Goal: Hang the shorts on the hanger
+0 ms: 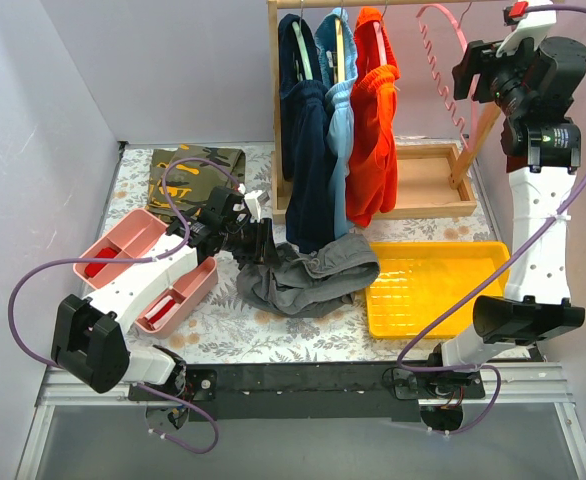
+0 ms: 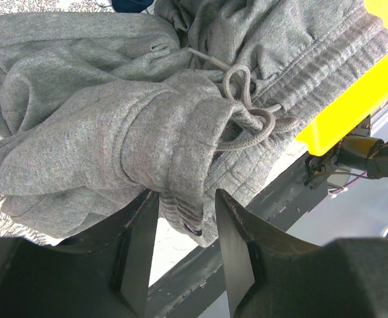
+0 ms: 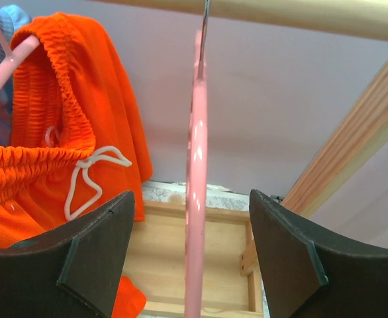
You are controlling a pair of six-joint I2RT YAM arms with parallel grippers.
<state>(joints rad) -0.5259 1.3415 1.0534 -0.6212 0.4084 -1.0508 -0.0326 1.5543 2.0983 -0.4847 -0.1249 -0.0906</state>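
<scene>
The table wears a floral cloth, and at its far side stands the wooden rack with navy, blue and orange garments hanging from its rail. Near the front right lies the yellow tray. Just beside the tray's left edge, the shorts lie crumpled on the cloth below the hanging clothes, one edge touching the tray's rim. The hanger hangs by its metal hook from the right end of the rail, apart from the other clothes and seen edge-on from the right wrist. The right gripper is raised to it with fingers spread wide on either side of the pink plastic, touching neither face. The left gripper is low at the shorts' left end, part open above a fold of the fabric – the knotted drawstring lies just above the fingers
</scene>
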